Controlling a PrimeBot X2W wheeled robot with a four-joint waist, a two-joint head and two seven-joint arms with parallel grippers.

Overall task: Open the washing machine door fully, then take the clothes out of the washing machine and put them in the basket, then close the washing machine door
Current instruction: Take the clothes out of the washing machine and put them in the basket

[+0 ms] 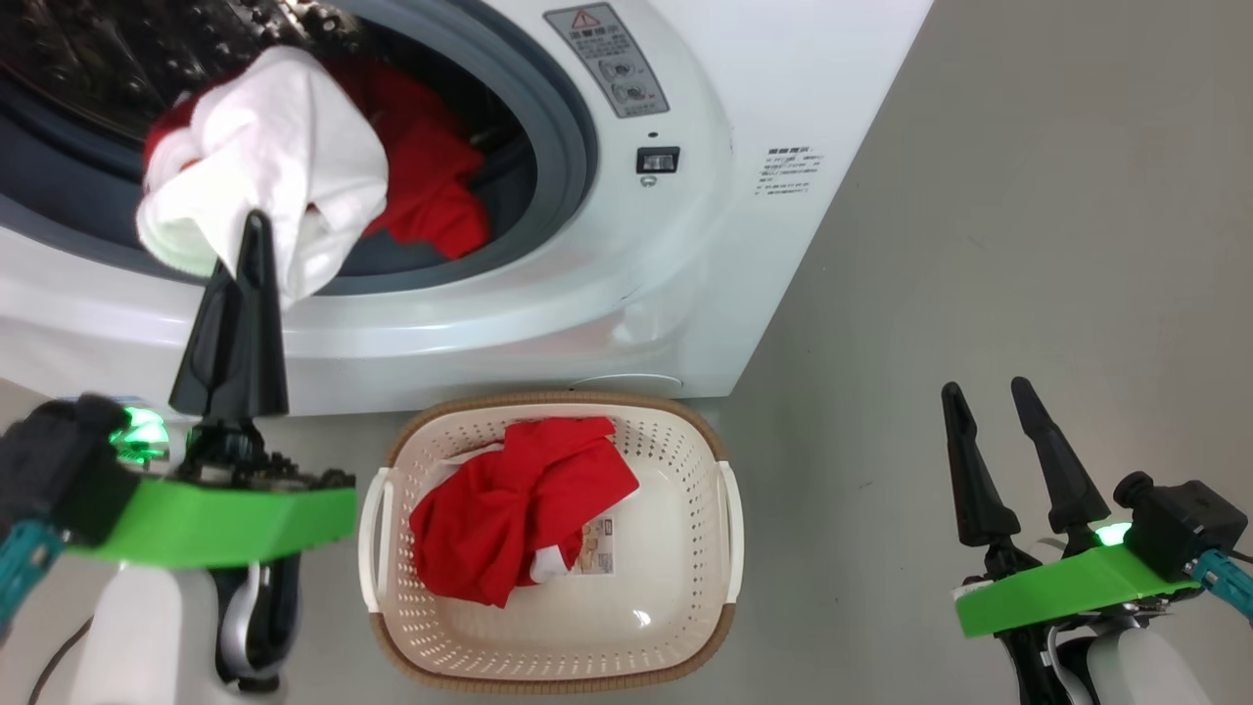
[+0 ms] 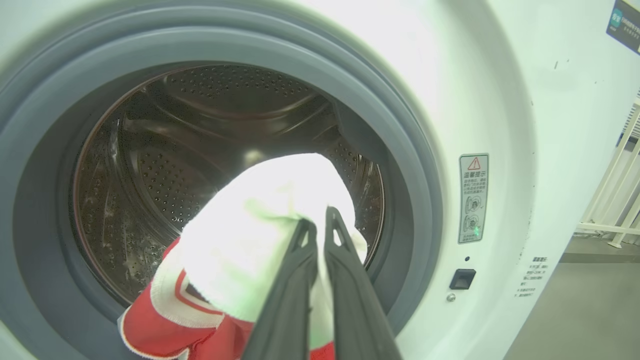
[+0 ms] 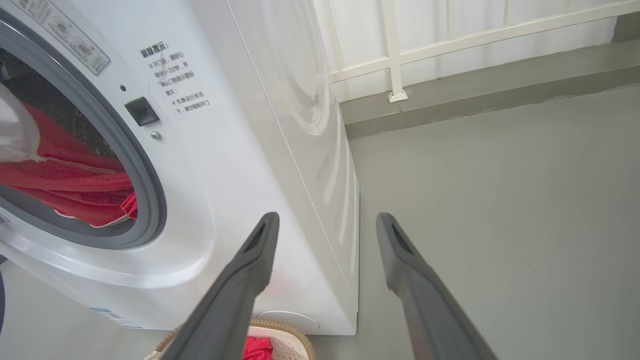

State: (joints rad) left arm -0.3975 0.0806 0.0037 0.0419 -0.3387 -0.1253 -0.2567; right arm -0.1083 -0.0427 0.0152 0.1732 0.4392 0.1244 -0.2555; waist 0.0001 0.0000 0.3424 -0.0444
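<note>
- The cream perforated plastic basket sits on the floor just in front of the machine's opening, probably so lifted garments have a short way to go. One bright red fabric garment already lies in it.
- The right gripper hangs well off to the side, jaws apart and empty, out of the way.
- The left gripper is clamped on a soft white garment at the drum's mouth, apparently to draw it clear of the red clothes inside.
- The big white boxy washing machine has its grey rubber ring exposed.
- The smooth grey floor runs back to a pale railing.
</note>
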